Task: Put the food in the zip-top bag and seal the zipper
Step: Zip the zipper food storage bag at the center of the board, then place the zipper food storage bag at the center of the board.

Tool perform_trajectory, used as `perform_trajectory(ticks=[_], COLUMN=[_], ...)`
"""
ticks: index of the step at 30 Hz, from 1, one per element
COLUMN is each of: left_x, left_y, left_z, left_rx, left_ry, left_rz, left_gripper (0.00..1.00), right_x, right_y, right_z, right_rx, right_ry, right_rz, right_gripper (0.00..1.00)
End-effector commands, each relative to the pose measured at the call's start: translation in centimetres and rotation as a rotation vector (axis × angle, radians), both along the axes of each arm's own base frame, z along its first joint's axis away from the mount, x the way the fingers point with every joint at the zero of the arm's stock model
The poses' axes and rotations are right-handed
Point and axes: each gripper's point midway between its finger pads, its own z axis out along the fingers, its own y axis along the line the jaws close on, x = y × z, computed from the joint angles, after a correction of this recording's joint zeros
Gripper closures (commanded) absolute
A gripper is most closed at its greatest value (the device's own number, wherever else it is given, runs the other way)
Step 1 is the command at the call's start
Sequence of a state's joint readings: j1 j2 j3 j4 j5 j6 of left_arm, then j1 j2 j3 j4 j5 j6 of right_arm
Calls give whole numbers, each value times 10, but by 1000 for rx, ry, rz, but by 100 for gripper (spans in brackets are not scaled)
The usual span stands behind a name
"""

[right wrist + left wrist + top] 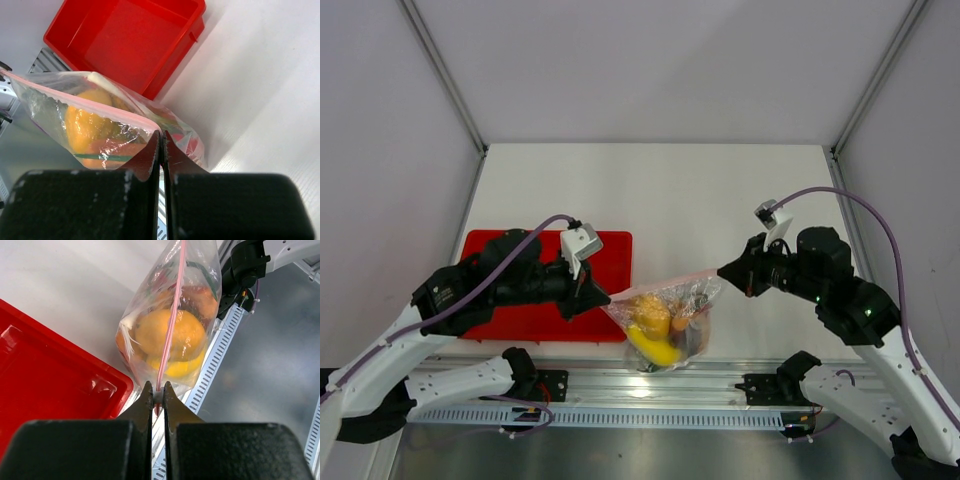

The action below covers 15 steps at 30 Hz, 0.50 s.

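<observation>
From above, the food-filled bag [665,320] hangs just right of the red tray [610,250], its zipper [665,282] stretched between left gripper [608,296] and right gripper [722,270]. Left wrist: jaws clenched on the zipper end nearest the tray, lemon [170,335] inside. Right wrist: jaws pinching the far end

A robotics lab test cell: a white bench [720,200] boxed in by plain white panels [650,60] on metal struts [442,75], with an aluminium rail [650,385] at its near edge
</observation>
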State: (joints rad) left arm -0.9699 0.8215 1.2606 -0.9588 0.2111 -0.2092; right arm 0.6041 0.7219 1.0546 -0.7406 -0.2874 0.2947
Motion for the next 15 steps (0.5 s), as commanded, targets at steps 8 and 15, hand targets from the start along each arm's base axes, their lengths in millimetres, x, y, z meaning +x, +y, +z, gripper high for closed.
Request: perform_trajectory(ticks=[8,15], left_x=[48,117], left_y=[-51,-59], left_z=[33,45], left_rx=[-53,-25], left_ry=[-94,-218], left_rz=[33,307], left_gripper=[36,1], right_x=[28,43], right_y=[-23,-29], right_z=[35,26], right_rx=[-36,-79], right_ry=[-102,-93], right_rz=[-172,-230], right_gripper=[100,100])
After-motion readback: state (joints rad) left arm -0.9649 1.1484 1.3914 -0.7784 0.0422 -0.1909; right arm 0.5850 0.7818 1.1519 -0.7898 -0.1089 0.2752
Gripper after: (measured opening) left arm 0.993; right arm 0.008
